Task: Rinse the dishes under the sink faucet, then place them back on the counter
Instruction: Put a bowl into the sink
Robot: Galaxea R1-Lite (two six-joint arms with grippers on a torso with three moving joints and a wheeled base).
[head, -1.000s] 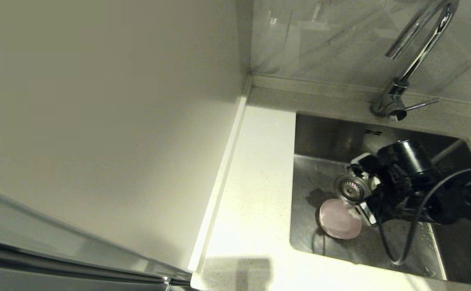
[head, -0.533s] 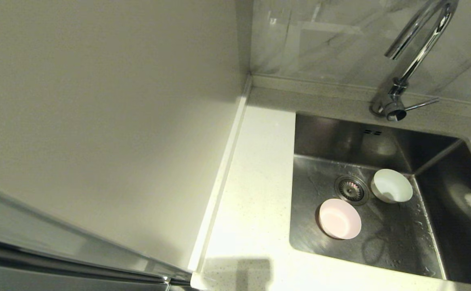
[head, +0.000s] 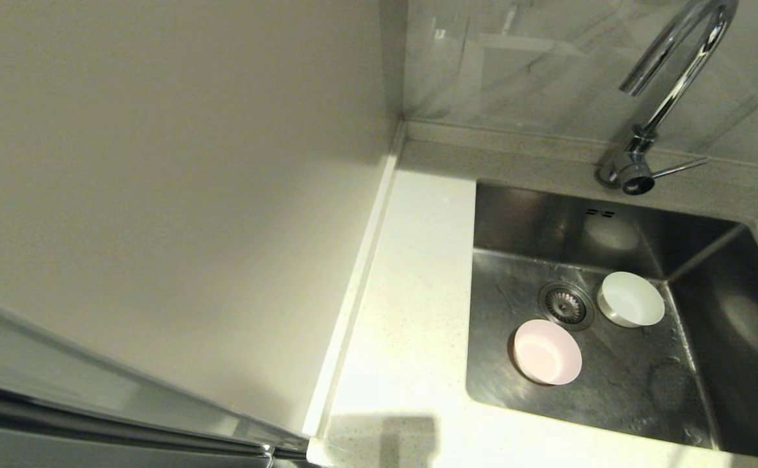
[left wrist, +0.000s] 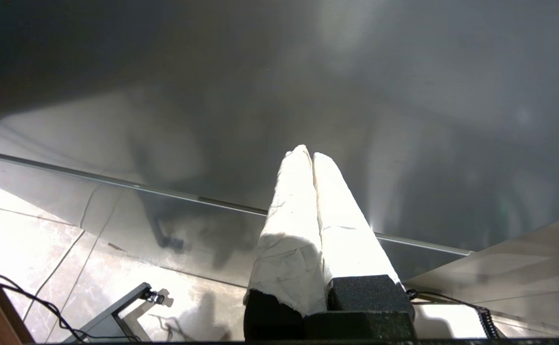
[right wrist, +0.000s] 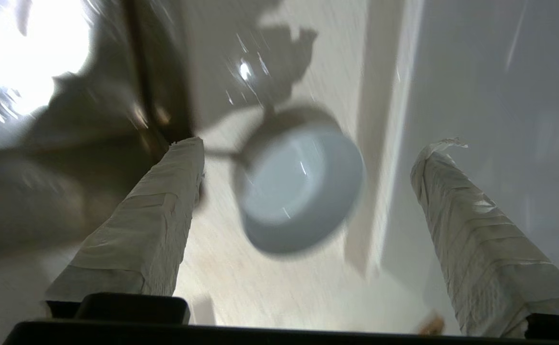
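Our head camera looks steeply down on the brushed steel sink (head: 613, 383). Each wrist camera peers out close behind its taped fingers: left toward floor tiles, right over a blue-grey bowl (right wrist: 298, 191). No scene overlaps.

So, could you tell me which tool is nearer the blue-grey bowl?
Right. The right tool is open, pointing at the blue-grey bowl; the left tool is parked shut, no bowl in view.

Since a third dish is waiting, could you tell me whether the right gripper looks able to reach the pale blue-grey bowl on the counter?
Probably yes: the right gripper is open, and the pale blue-grey round bowl lies on the off-white speckled counter between its fingers' line, nothing between.
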